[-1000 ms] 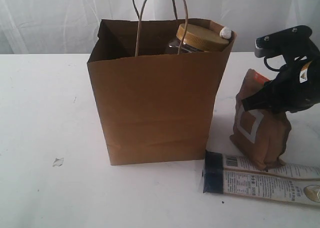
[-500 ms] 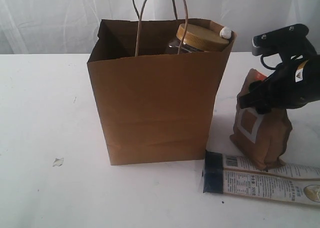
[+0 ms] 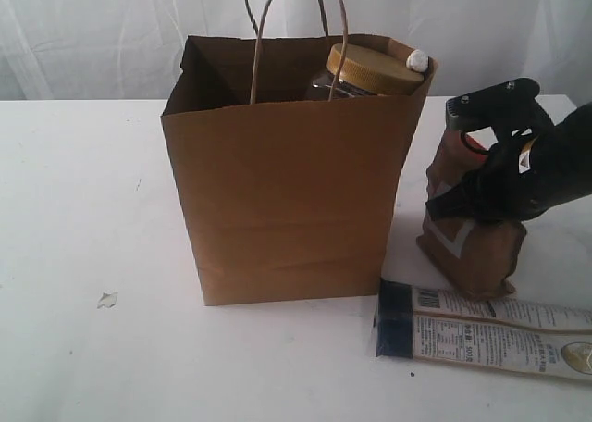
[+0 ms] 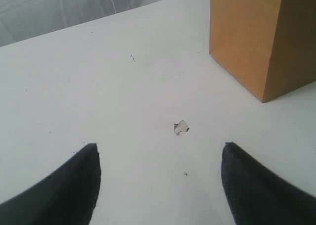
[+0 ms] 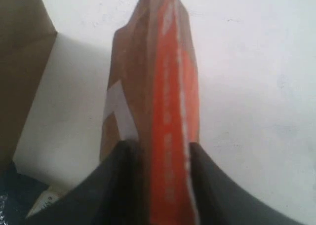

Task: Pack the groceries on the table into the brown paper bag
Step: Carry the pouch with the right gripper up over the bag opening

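The right gripper (image 3: 460, 196) is pinching the middle of the brown-orange pouch (image 3: 474, 248) at the right of the exterior frame, its jaws pressing on both faces. The pouch is sitting just beside the brown paper bag (image 3: 287, 200), which is standing at centre on the table (image 3: 83, 209). The gold-lidded clear jar (image 3: 372, 68) is poking out at the bag's upper right. The long white-blue packet (image 3: 490, 334) is lying flat at lower right. The left gripper (image 4: 160, 148) is hovering over the table, jaws spread wide, holding nothing.
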Motion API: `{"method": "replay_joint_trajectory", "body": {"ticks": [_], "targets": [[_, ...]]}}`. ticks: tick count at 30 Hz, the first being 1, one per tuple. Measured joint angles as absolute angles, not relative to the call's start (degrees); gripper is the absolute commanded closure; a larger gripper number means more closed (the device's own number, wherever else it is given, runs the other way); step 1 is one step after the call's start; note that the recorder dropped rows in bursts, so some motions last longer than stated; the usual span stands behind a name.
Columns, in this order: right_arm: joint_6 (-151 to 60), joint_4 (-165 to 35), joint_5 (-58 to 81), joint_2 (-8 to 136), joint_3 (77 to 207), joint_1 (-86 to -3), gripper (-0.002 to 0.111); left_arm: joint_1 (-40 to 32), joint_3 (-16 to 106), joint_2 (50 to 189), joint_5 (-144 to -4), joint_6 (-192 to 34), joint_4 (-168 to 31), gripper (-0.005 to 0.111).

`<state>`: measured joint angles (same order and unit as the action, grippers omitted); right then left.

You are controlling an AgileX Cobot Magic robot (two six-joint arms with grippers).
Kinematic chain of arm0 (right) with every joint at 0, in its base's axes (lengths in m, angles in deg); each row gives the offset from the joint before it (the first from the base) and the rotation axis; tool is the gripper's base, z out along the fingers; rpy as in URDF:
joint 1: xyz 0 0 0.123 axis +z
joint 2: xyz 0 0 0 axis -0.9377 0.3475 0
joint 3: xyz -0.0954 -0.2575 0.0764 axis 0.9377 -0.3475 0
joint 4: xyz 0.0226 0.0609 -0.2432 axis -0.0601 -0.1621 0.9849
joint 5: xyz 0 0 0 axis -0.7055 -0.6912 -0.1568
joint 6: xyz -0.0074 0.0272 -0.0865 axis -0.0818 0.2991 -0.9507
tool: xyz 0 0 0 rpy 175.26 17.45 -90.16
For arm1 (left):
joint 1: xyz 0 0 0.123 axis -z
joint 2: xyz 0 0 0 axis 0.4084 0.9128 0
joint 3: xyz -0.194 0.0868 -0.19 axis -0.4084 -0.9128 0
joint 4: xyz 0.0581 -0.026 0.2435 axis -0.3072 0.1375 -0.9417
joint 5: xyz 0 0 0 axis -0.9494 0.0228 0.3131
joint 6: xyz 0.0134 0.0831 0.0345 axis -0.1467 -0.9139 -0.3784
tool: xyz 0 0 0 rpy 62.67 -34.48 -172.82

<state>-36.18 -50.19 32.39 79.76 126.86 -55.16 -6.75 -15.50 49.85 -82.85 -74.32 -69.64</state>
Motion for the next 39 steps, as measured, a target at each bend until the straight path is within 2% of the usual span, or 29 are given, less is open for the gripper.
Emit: {"method": "replay_joint_trajectory", "body": {"ticks": [12,20,27,39], "targets": [[-34.7,-49.4,35.0,54.4,126.7,-55.2,0.108,-6.7,-15.5,49.8,-82.9,-74.3,-69.6,0.036],[-36.6,-49.4,35.4,46.0,129.6,-55.2,0.108,-6.7,-15.5,49.8,-82.9,-74.3,-69.6,0.036],[-39.3,-49.3,35.1,43.3,135.6,-55.2,0.108,-6.7,-15.5,49.8,-82.9,-74.3,-69.6,0.036],[-42.7,-49.2,34.5,45.3,140.9,-49.4,0.108,-6.7,-15.5,49.8,-82.9,-74.3,-69.6,0.036]]}}
